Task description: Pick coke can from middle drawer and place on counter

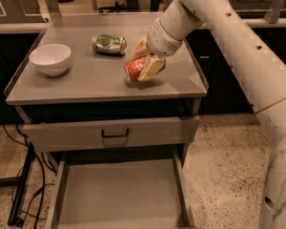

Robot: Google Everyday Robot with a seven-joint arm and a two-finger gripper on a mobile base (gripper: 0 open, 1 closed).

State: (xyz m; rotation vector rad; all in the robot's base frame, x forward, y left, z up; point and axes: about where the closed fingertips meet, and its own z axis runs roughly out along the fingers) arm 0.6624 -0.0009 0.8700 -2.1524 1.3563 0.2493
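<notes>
The coke can (133, 68), red-orange, lies tilted between the cream fingers of my gripper (144, 64), just above or touching the counter (86, 82) near its right-middle part. The gripper is shut on the can, with one finger (152, 67) in front of it. The middle drawer (119, 194) is pulled open below, grey, with a bare flat bottom.
A white bowl (50, 58) stands at the counter's left. A green and silver can (109, 44) lies on its side at the back middle. A shut drawer front with a black handle (115, 133) sits above the open drawer. Cables hang at the lower left.
</notes>
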